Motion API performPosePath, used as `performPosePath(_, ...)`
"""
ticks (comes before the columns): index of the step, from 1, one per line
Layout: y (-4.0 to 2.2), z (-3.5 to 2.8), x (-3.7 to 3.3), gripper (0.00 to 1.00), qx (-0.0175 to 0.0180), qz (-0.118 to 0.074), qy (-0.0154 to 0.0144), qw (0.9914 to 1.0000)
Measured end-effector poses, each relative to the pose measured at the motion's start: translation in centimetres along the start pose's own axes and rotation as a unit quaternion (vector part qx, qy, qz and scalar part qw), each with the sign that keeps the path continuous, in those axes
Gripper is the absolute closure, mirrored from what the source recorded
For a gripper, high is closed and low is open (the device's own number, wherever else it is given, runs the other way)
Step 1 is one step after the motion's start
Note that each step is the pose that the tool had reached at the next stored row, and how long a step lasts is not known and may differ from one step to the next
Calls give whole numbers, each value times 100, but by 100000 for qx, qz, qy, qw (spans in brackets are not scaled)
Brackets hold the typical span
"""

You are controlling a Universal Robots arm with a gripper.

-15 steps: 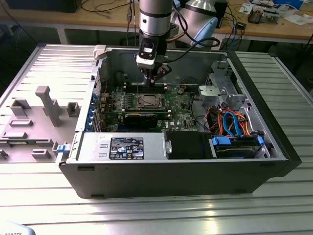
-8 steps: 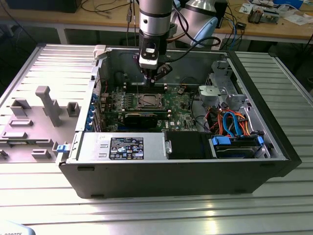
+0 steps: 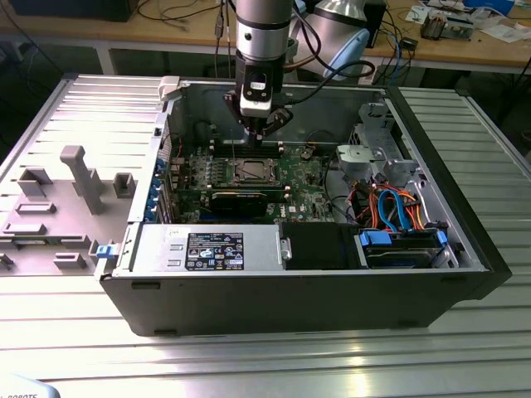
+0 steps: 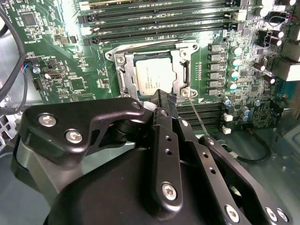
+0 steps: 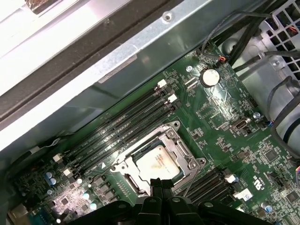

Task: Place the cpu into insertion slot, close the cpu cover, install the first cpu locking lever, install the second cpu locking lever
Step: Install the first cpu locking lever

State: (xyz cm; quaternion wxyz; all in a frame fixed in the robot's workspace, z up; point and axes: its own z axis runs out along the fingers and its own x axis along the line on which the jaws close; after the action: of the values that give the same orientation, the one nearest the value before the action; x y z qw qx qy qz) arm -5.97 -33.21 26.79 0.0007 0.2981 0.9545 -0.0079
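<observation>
Gripper closed, fingers pressed together, nothing held. Tips hover just above the near edge of the cpu cover. cpu lies flat in the insertion slot right below the tips, cover apparently down over it. Thin locking lever sticks out just beside the tips and looks unlatched. Likely the lever step: press on the rod with the closed tips, sweep it under its hook, keep off the motherboard. Arm drops vertically into the open case, wrist pointing straight down.

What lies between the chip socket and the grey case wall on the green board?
In the first wrist view, long black memory slots run between the socket and the case wall.
</observation>
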Motion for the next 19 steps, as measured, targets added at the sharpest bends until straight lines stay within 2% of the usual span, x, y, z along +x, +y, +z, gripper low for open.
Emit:
performPosePath(15,-26,0,31,89,-15,-2984,-45,99955)
performPosePath(19,-32,0,39,89,-26,-4643,-75,99892)
